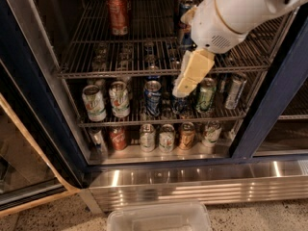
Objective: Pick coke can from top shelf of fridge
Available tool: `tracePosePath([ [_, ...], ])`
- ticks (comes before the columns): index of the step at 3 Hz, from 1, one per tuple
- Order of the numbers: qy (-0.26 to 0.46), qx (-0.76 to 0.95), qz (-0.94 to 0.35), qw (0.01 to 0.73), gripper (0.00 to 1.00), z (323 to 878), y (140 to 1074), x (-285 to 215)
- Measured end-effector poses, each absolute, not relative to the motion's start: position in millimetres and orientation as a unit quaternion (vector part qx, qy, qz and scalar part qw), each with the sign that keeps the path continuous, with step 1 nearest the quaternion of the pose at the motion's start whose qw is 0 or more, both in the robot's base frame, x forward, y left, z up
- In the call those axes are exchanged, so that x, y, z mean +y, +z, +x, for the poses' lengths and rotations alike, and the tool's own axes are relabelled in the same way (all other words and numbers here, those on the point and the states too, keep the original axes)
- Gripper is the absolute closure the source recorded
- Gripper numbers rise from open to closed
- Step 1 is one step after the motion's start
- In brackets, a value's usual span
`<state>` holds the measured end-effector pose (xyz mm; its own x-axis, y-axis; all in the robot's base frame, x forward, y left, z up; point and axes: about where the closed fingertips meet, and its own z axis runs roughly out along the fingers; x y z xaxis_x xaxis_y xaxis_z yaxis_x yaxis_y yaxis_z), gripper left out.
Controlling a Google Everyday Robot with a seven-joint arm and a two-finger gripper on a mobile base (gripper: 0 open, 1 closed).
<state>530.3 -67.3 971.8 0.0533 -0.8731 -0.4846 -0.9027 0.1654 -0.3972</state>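
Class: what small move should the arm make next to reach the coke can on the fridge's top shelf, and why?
Probably shift the end effector left and deeper over the top shelf. It hangs by the shelf's front rail, right of centre, while the coke can stands further back on the left, not yet gripped.

Wire top shelf [144, 32] of the dark-blue-framed fridge [276, 100], carrying upright drink cans.

A red aluminium coke can [118, 14] with a silver rim stands upright on the thin grey wires toward the left rear. A slimmer blue-and-silver can [184, 11] stands well to its right, partly hidden by the white robot arm [240, 11]. The pale yellow gripper [186, 81] hangs in front of the shelf's thicker front rail, right of centre.
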Motion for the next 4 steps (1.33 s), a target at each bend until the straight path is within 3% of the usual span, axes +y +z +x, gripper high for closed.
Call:
tracePosePath([
  [1, 0.023, 0.667, -0.659, 0.347, 0.00, 542, 979, -36],
  [4, 0.021, 0.657, -0.643, 0.394, 0.00, 543, 975, -19],
])
